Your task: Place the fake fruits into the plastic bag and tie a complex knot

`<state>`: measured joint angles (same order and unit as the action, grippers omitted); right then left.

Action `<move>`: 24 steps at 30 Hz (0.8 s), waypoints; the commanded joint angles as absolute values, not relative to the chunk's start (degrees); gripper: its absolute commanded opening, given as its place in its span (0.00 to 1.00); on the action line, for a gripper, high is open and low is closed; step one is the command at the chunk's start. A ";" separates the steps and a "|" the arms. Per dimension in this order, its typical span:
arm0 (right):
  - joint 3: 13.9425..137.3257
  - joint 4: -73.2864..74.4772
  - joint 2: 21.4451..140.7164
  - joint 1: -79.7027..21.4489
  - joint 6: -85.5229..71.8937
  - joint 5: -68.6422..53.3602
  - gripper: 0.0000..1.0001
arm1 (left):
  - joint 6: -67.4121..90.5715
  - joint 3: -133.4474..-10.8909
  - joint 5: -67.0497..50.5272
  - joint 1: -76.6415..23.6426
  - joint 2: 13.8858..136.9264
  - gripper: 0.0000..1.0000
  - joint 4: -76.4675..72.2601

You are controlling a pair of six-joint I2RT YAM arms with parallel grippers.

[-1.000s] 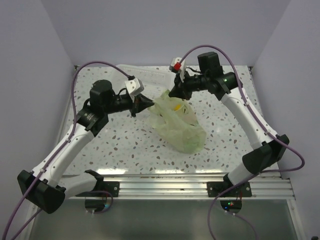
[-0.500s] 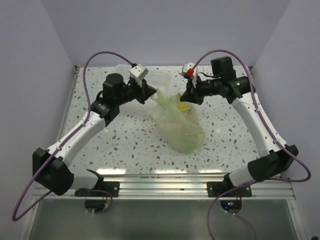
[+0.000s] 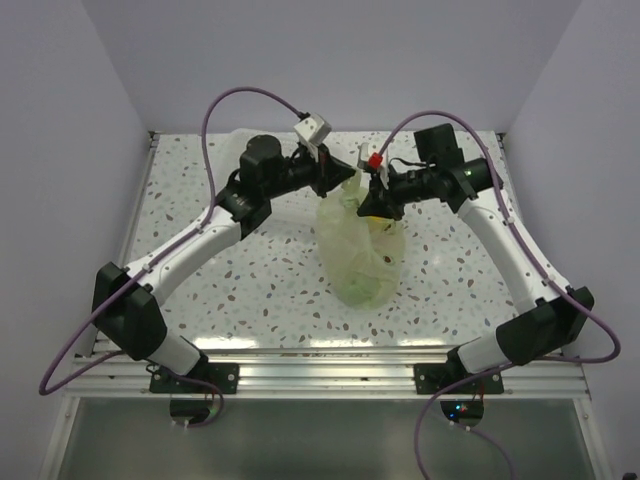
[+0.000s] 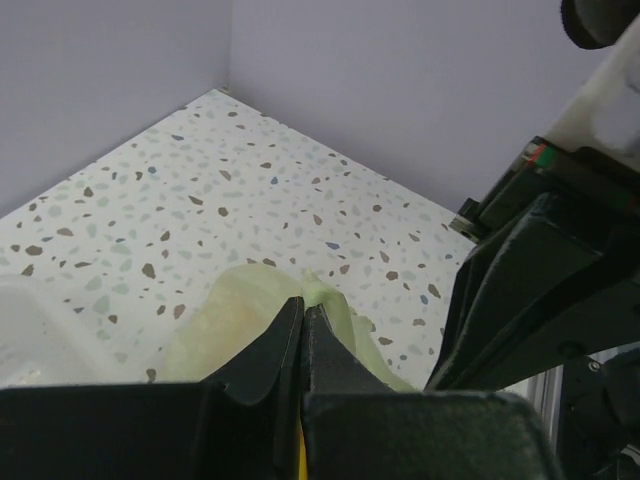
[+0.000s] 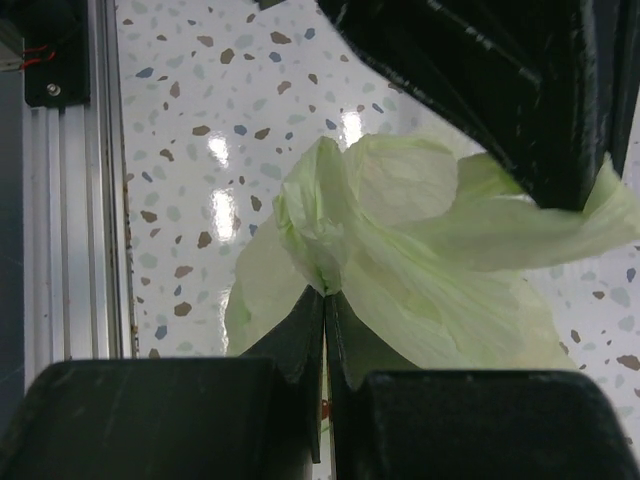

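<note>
The pale green plastic bag stands bulging on the speckled table, its top drawn up into a bunch. My left gripper is shut on one handle end of the plastic bag, the film sticking out past its tips. My right gripper is shut on the other handle, whose crumpled film fans out from its tips. The two grippers nearly touch above the bag; the left gripper's dark body fills the right wrist view's top. The fake fruits are inside the bag, a yellow one partly showing. No finished knot shows.
A clear-white plastic basket sits at the back left, behind the left arm, and shows as a pale blur in the left wrist view. Lilac walls close three sides. An aluminium rail runs along the near edge.
The left gripper has moved inward and toward the back, meeting the right one over the bag. The bag's top has been pulled together and the bag now stands narrower and more upright.
</note>
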<state>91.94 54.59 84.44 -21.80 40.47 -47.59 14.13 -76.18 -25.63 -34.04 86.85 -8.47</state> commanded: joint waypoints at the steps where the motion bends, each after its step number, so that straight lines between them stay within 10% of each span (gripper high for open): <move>1: 90.18 49.94 81.57 -21.97 38.95 -46.95 0.00 | 17.93 -75.34 -28.82 -35.51 86.57 0.00 -14.15; 13: 83.50 41.93 76.56 -20.48 29.98 -41.14 0.10 | 22.94 -70.75 -37.78 -37.53 86.84 0.00 -19.59; 21: 82.35 38.33 76.55 -20.13 22.95 -33.67 0.64 | 23.64 -71.19 -40.52 -37.62 87.01 0.00 -20.48; 24: 82.09 37.36 76.29 -19.51 22.50 -35.68 0.62 | 23.55 -71.19 -41.22 -37.62 87.27 0.00 -19.69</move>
<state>82.04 41.25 77.36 -20.27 25.30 -36.71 23.00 -71.29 -38.96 -37.32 87.13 -17.32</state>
